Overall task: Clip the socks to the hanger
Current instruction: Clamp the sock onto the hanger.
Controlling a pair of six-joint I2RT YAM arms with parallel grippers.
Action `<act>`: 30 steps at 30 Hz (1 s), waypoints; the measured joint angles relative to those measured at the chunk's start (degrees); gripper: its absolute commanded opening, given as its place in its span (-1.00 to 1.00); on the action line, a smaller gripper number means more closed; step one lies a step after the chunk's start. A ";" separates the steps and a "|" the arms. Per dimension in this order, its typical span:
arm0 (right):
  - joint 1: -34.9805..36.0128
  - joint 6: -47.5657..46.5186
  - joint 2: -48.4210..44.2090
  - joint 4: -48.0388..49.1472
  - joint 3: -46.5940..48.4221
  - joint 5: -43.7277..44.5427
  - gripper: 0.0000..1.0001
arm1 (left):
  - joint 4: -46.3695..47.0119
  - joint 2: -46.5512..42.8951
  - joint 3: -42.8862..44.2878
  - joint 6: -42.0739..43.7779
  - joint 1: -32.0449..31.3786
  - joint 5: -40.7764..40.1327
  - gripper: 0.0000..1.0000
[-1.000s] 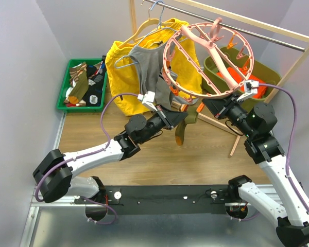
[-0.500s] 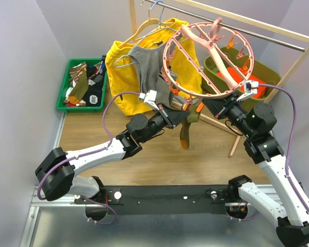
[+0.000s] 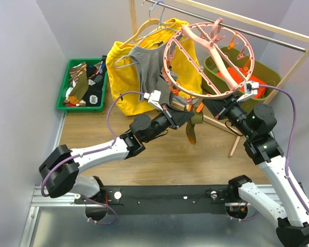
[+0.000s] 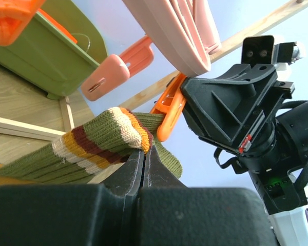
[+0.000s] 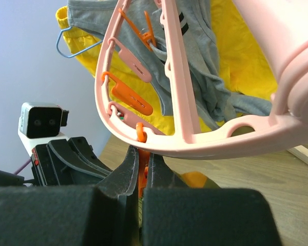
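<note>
**Left gripper** (image 4: 143, 154): the fingers are pressed together, pinching the striped cuff of an olive-green ribbed sock (image 4: 87, 154). The cuff is raised against an orange plastic clip (image 4: 167, 115), and the orange toe hangs free below. Judgement: the grip sits at the cuff edge so that this edge can be fed into the clip. Whether the cuff is seated in the clip's mouth cannot be told.

**Right gripper** (image 5: 142, 154): the fingers are closed on the tail of that clip, directly under the rim of the large round pink plastic hanger ring (image 5: 195, 143). Judgement: the squeeze is meant to spread the clip's mouth.

**Beyond:** the ring hangs tilted from a metal rail (image 3: 268, 36), beside a grey shirt (image 3: 147, 67) and a yellow jacket (image 3: 121, 62). The remaining socks lie in a green plastic bin (image 3: 80, 108) at the far left, well apart from the ring.
</note>
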 measured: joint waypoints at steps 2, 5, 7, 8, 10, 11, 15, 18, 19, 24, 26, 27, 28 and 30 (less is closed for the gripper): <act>0.00 0.04 -0.04 0.02 0.00 0.00 -0.86 | 0.42 0.02 0.00 -0.07 -0.11 0.04 -1.00; 0.00 0.07 -0.11 0.00 0.00 0.00 -0.45 | 1.11 0.02 0.00 -0.17 -0.24 0.07 -1.00; 0.00 0.00 -0.22 -0.04 0.00 0.02 -0.18 | 1.36 0.02 0.00 -0.24 -0.31 0.07 -1.00; 0.00 0.17 -0.28 -0.04 -0.02 0.07 -0.12 | 1.51 0.02 0.00 -0.37 -0.33 0.07 -1.00; 0.02 0.37 -0.44 -0.09 -0.07 0.15 -0.01 | 1.86 0.02 0.00 -0.57 -0.33 0.11 -1.00; 0.00 0.48 -0.55 -0.15 -0.09 0.02 0.00 | 2.05 0.04 0.00 -0.68 -0.33 0.20 -1.00; 0.02 0.55 -0.74 -0.61 -0.15 -0.07 0.22 | 2.23 0.87 0.42 -1.05 -0.35 0.63 -0.70; 0.02 0.44 -0.83 -1.09 -0.15 -0.04 0.36 | 2.27 1.53 0.63 -1.33 -0.52 0.85 -0.23; 0.02 0.37 -0.94 -1.33 -0.15 -0.04 0.39 | 2.27 1.62 0.63 -1.46 -0.63 0.90 -0.14; 0.02 -0.61 -1.62 -2.97 -0.09 0.24 0.52 | 2.34 1.14 0.31 -1.44 -0.87 0.85 0.28; 0.02 -1.64 -2.14 -4.66 0.31 0.76 0.53 | 2.01 -0.24 -0.63 -0.72 -0.98 0.42 0.32; 0.02 -2.23 -2.38 -5.60 0.72 1.07 0.53 | 1.66 -1.36 -1.18 -0.24 -1.03 0.09 0.32; 0.02 -2.58 -2.56 -5.97 1.03 1.25 0.53 | 1.20 -2.47 -1.57 0.68 -1.07 -0.42 0.33; 0.02 -3.67 -2.95 -7.30 1.88 1.68 0.53 | -0.50 -4.57 -1.77 3.19 -1.07 -1.38 0.33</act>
